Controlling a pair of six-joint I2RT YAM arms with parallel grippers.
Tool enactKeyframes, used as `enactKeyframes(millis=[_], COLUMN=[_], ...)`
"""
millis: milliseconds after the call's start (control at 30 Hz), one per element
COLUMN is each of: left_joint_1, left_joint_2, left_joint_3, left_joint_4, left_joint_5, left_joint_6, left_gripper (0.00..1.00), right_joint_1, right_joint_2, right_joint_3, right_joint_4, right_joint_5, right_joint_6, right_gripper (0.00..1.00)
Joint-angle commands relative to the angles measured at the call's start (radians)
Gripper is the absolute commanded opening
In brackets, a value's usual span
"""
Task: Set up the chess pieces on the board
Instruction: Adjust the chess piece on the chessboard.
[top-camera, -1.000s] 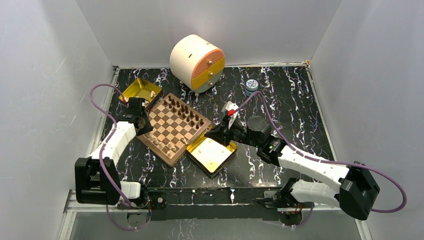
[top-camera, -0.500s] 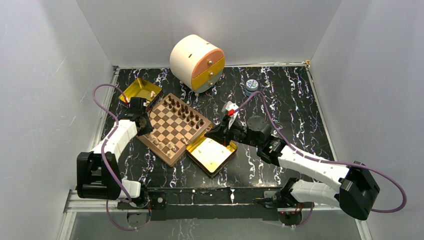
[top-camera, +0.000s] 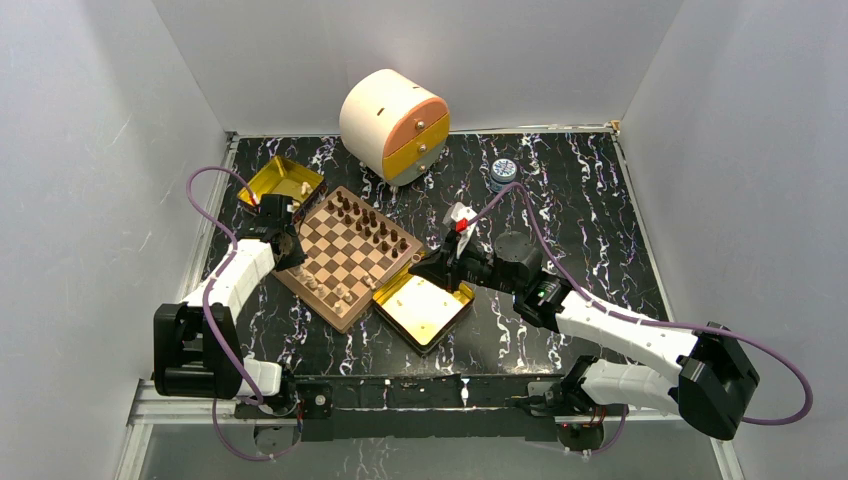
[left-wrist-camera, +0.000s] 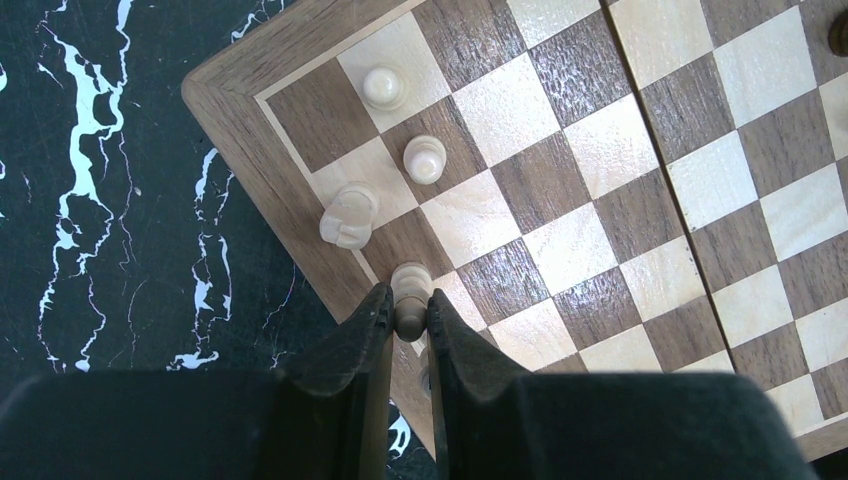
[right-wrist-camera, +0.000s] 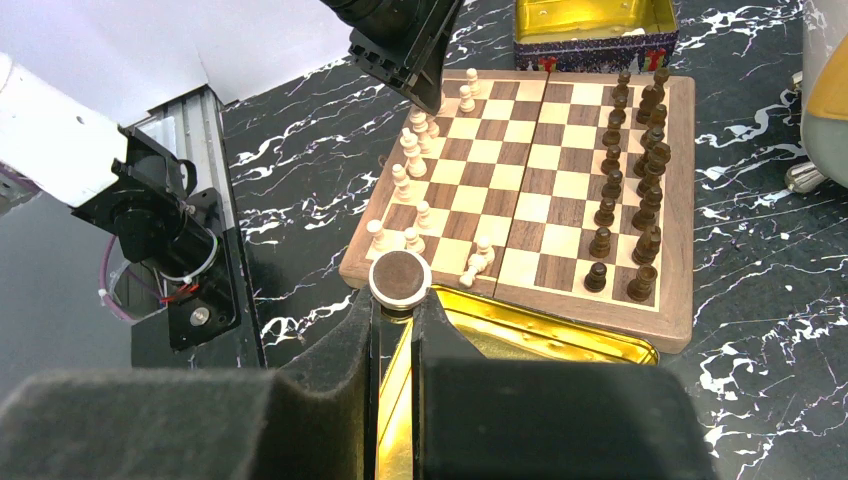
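The board (top-camera: 338, 320) lies left of centre. Dark brown pieces (top-camera: 372, 222) stand in two rows along its far right side, also in the right wrist view (right-wrist-camera: 628, 185). Light tan pieces (right-wrist-camera: 409, 158) stand along the near left side; one lies on its side (right-wrist-camera: 481, 260). My left gripper (left-wrist-camera: 408, 318) is shut on a light tan piece (left-wrist-camera: 409, 283) at the board's left rim (left-wrist-camera: 240, 120), next to a standing light knight (left-wrist-camera: 347, 216). My right gripper (right-wrist-camera: 398, 302) is shut on a pale-rimmed piece, its round felt base (right-wrist-camera: 400, 278) towards the camera, above the board's right corner.
An open gold tin (top-camera: 425, 310) lies against the board's near right edge, under my right gripper (top-camera: 432, 268). Another gold tin (top-camera: 275, 180) sits behind the board at the left. A round white and orange drawer box (top-camera: 393, 125) and a small blue-lidded jar (top-camera: 503, 172) stand at the back.
My left gripper has moved down slightly at the board's left rim. The right arm has not visibly moved.
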Motion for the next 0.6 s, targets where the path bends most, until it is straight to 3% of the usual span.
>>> enactKeyframes(millis=[0, 567], left_joint_1=[0.004, 0.004], left_joint_2=[0.01, 0.031], left_joint_3=[0.04, 0.05], left_joint_4=[-0.02, -0.018], left_joint_5=[-0.031, -0.051], left_joint_6=[0.014, 0.027], left_gripper=[0.08, 0.07], right_joint_1=[0.005, 0.006], right_joint_2=[0.003, 0.002], right_joint_3=[0.046, 0.045], right_joint_4=[0.05, 0.047], right_joint_5=[-0.008, -0.007], right_joint_6=[0.008, 0.001], right_gripper=[0.0, 0.0])
